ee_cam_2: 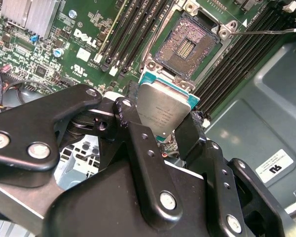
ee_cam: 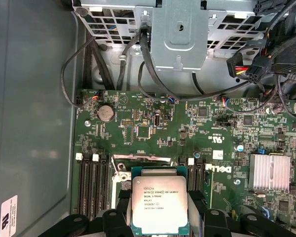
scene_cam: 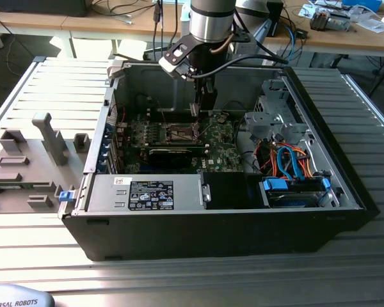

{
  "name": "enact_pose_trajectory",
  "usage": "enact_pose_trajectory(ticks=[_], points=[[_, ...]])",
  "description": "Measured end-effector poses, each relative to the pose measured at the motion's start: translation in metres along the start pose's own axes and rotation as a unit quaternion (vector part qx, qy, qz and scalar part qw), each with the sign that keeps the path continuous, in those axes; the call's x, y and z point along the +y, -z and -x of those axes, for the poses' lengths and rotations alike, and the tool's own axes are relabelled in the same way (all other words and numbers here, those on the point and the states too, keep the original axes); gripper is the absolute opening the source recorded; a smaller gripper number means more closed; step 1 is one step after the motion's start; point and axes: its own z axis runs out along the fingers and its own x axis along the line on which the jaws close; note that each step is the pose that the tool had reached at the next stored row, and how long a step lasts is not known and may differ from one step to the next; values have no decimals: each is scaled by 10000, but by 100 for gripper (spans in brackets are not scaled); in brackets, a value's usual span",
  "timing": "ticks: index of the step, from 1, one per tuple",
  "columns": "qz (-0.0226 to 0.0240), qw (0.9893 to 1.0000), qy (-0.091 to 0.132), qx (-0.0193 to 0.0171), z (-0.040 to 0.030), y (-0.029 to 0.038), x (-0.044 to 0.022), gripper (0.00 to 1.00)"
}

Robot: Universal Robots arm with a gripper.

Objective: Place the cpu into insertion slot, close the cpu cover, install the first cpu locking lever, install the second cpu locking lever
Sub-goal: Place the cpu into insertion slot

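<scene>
I see clear room between the cpu (ee_cam_2: 163, 106) and the open socket (ee_cam_2: 187, 47). RAM slots (ee_cam_2: 133, 34) flank it, low. Locking lever (ee_cam_2: 266, 32) juts out beside it. Drive cage (scene_cam: 272, 121) w/ cables (scene_cam: 288, 163) crowds the exterior view's right.

Exterior view: off-arm camera, set high and well back, facing down into the open black metal computer case (scene_cam: 179, 236) on the ribbed grey metal table (scene_cam: 345, 256). The whole case is in shot, with the silver robot arm (scene_cam: 211, 22) at its far side.

First wrist view: close, almost straight down on the green motherboard (ee_cam: 153, 123).

Second wrist view: closer, oblique, past the black metal gripper (ee_cam_2: 160, 126) towards the open square socket (ee_cam_2: 187, 47).

Both wrist views share the silver-grey square cpu (ee_cam: 160, 205) in the foreground and the surrounding board. The exterior view shows that board small.
</scene>
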Motion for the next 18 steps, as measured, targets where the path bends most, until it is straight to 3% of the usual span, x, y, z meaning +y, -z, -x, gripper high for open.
enact_pose_trajectory(ticks=[18], points=[[0,10000,0,0,0,-30,-1,54]])
